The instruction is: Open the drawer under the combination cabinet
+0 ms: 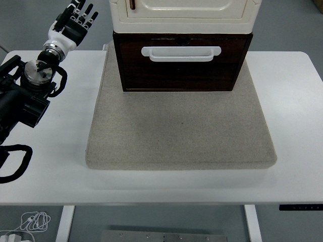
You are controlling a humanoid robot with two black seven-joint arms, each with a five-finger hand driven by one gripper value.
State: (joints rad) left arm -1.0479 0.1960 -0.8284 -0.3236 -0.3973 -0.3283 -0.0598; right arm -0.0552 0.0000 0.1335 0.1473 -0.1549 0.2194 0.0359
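Reaching phase: left hand (75, 20) hovers off the bench's (292, 166) far-left corner, fingers (90, 14) spread, holding nothing. Drawer (181, 63) shut at far edge, on mat (176, 131); next likely hook its handle (180, 53), pull.

Bright, even overhead light; sharp focus throughout. Soft shadow under mat (181, 131) at 6 o'clock. Mild glare on white tabletop (292, 101).

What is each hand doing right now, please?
Left hand: open, fingers spread, holding nothing, raised left of the drawer.
Right hand: not in view.
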